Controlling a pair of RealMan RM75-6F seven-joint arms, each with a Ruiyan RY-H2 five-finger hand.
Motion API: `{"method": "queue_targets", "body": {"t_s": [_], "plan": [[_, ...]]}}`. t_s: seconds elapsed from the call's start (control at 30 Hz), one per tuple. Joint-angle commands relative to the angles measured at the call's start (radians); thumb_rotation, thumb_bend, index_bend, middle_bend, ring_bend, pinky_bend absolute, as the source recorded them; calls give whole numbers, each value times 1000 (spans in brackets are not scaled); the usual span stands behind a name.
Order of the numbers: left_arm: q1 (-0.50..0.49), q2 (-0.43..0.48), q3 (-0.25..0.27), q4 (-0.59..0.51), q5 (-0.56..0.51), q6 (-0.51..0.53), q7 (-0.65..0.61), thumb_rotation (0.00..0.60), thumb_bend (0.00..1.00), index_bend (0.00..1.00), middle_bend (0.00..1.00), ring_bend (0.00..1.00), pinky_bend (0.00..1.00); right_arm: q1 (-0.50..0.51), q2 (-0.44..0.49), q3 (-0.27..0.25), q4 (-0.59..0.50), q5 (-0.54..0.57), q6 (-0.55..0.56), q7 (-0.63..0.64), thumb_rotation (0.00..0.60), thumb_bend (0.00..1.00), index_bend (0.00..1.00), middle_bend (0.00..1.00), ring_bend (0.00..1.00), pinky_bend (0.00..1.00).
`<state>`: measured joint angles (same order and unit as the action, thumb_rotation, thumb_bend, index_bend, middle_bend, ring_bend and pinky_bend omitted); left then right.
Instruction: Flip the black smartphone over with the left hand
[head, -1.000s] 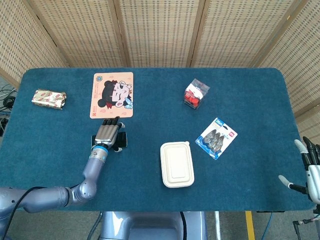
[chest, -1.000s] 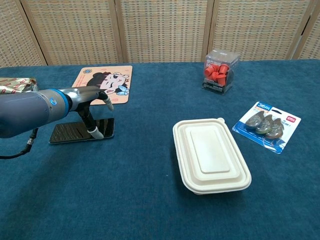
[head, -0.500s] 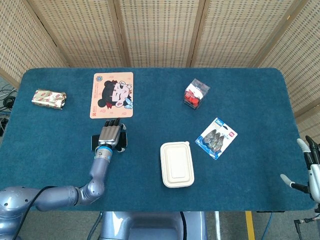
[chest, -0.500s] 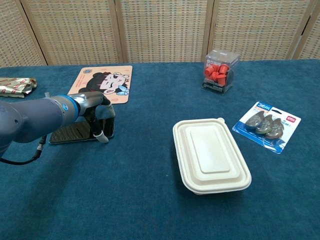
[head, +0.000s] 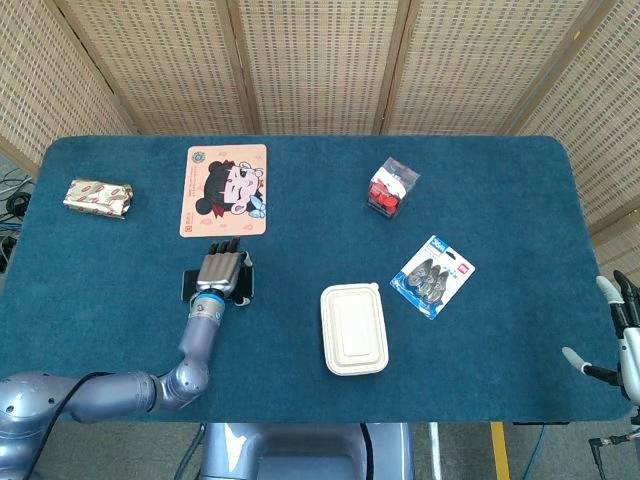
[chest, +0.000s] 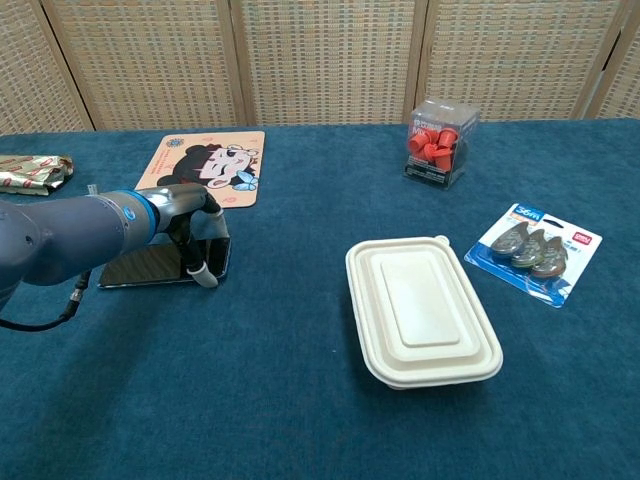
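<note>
Left hand (chest: 190, 215) on smartphone (chest: 150, 265) — bare cloth (head: 300, 220) rightward

Matt blue cloth on the table (head: 300, 200); glossy black smartphone (chest: 150, 263); crinkled shiny foil packet (head: 98, 196) at ten o'clock; smooth matt cream lidded container (chest: 422, 310); metallic-looking grey left hand (head: 222, 271).
</note>
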<state>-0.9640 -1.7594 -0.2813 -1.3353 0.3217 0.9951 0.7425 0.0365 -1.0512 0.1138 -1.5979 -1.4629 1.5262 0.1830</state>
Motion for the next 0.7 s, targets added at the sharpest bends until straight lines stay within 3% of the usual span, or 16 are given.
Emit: {"method": "queue_targets", "body": {"t_s": [0.03, 0.2, 0.43, 0.7], "plan": [[50, 67, -29, -140, 105, -15, -123, 600, 147, 486, 0, 0, 0, 2, -1, 2, 2, 6, -5, 0, 600, 0, 0, 0, 0, 0], [100, 141, -49, -273, 209, -50, -254, 600, 157, 486, 0, 0, 0, 0, 0, 3, 1, 8, -2, 1, 600, 0, 0, 0, 0, 0], [191, 200, -64, -369, 454, -96, -513, 600, 170, 486, 0, 0, 0, 2, -4, 3, 2, 15, -8, -8, 600, 0, 0, 0, 0, 0], [280, 178, -59, -319, 693, -102, -828, 600, 169, 487, 0, 0, 0, 4, -11, 0, 1, 12, -11, -25, 600, 0, 0, 0, 0, 0]]}}
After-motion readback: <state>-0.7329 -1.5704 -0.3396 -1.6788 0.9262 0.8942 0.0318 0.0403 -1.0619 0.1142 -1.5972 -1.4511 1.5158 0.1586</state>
